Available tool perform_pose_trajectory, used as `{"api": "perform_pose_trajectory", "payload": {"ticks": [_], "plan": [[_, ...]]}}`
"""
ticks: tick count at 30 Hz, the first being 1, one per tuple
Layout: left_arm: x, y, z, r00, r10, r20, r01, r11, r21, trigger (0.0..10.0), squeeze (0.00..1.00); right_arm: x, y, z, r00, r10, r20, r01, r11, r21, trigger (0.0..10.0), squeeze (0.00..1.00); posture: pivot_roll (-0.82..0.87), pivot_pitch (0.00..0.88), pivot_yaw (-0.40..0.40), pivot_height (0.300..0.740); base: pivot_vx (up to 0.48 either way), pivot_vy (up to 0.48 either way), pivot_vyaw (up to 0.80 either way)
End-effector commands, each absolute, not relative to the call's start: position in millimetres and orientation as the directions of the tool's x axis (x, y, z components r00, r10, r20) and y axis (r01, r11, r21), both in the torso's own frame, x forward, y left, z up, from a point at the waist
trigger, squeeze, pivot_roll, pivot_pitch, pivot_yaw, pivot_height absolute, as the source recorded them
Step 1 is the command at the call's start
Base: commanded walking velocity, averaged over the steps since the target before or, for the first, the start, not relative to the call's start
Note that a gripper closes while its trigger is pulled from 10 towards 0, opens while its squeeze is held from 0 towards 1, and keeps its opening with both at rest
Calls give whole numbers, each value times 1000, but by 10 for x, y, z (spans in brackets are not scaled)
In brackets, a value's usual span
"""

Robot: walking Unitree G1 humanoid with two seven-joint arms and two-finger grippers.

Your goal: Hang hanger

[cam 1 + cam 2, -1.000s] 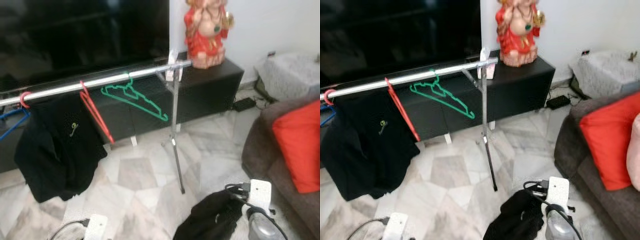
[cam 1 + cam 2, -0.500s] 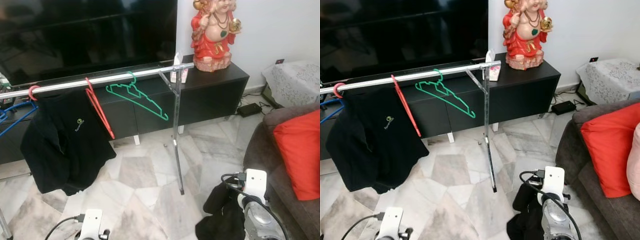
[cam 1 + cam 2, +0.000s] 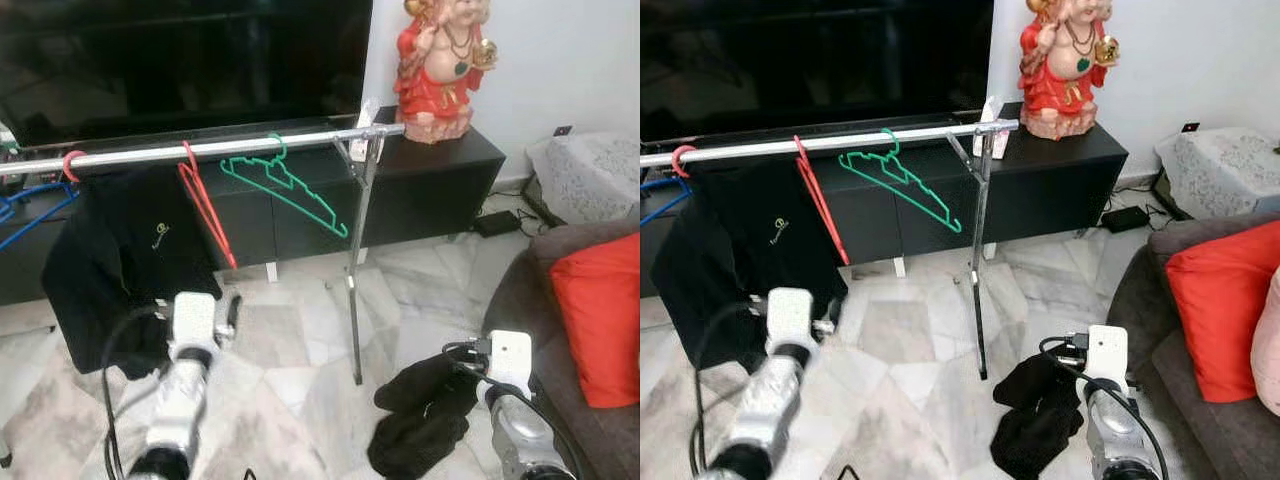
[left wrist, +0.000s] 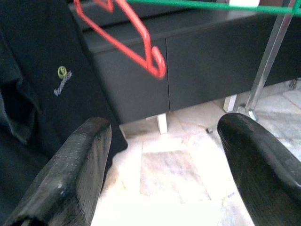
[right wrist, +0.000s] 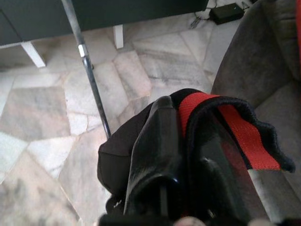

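Your left claw [image 4: 162,165] is raised in front of the clothes rail [image 3: 200,152], its fingers [image 4: 70,169] spread wide with nothing between them. Just beyond and above its fingertips hangs the red hanger [image 4: 136,40], tilted on the rail; the black shirt [image 3: 110,265] hangs beside it, right next to one finger. Farther along the rail, past the red hanger, hangs the green hanger [image 3: 285,190], close to the rail's upright post [image 3: 358,290].

Your right claw [image 5: 176,155] sits low over the marble floor [image 3: 300,340], pressed together on a black garment [image 3: 1035,415] with a red band [image 5: 225,127]. The cloth drapes over and below it, near the foot of the post. The grey sofa [image 3: 1160,330] and red cushion [image 3: 1225,300] lie to its outer side.
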State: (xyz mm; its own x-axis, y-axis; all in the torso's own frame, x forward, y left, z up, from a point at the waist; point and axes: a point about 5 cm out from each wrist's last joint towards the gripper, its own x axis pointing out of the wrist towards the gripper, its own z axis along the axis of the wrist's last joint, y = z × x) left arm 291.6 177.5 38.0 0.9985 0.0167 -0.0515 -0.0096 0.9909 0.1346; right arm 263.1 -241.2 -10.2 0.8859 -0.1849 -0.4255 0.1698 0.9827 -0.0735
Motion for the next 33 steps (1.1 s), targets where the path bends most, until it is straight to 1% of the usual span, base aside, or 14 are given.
{"api": "perform_pose_trajectory", "payload": {"ticks": [1, 4, 7, 13, 16, 21, 28, 33], "plan": [[2963, 1745, 528, 999, -1, 33, -4, 991, 136, 10000, 0, 2648, -2458, -81, 883, -190, -430, 175, 982, -75, 10000, 0, -131, 0, -58, 740, 0, 0, 0], [2918, 1675, 649, 994, -35, 99, 21, 990, 140, 10000, 0, 2618, -2464, -120, 867, -193, -459, 182, 981, -68, 10000, 0, -127, 0, -64, 740, 0, 0, 0], [2910, 1670, 660, 995, -25, 101, 12, 991, 130, 10000, 0, 2588, -2468, -150, 857, -197, -475, 187, 980, -70, 10000, 0, -129, 0, -62, 740, 0, 0, 0], [2937, 1623, 694, 994, -49, 97, 37, 991, 127, 10000, 0, 2548, -2496, -167, 855, -213, -473, 206, 976, -68, 10000, 0, -152, 0, -30, 740, 0, 0, 0], [2944, 1644, 740, 994, -53, 96, 40, 991, 131, 10000, 0, 2525, -2493, -185, 850, -228, -474, 228, 972, -59, 10000, 0, -156, 0, -23, 740, 0, 0, 0], [2964, 1714, 796, 994, -34, 101, 20, 990, 138, 10000, 0, 2475, -2411, -267, 830, -202, -520, 198, 978, -63, 10000, 0, -132, 0, -30, 740, 0, 0, 0], [2881, 1734, 848, 993, -19, 116, 4, 992, 127, 10000, 0, 2430, -2294, -356, 801, -149, -580, 130, 989, -76, 10000, 0, -104, 0, -50, 740, 0, 0, 0], [2791, 1751, 824, 995, 2, 102, -14, 993, 117, 10000, 0, 2324, -2282, -444, 766, -144, -626, 117, 990, -84, 10000, 0, -83, 0, -67, 740, 262, 0, 0]]}}
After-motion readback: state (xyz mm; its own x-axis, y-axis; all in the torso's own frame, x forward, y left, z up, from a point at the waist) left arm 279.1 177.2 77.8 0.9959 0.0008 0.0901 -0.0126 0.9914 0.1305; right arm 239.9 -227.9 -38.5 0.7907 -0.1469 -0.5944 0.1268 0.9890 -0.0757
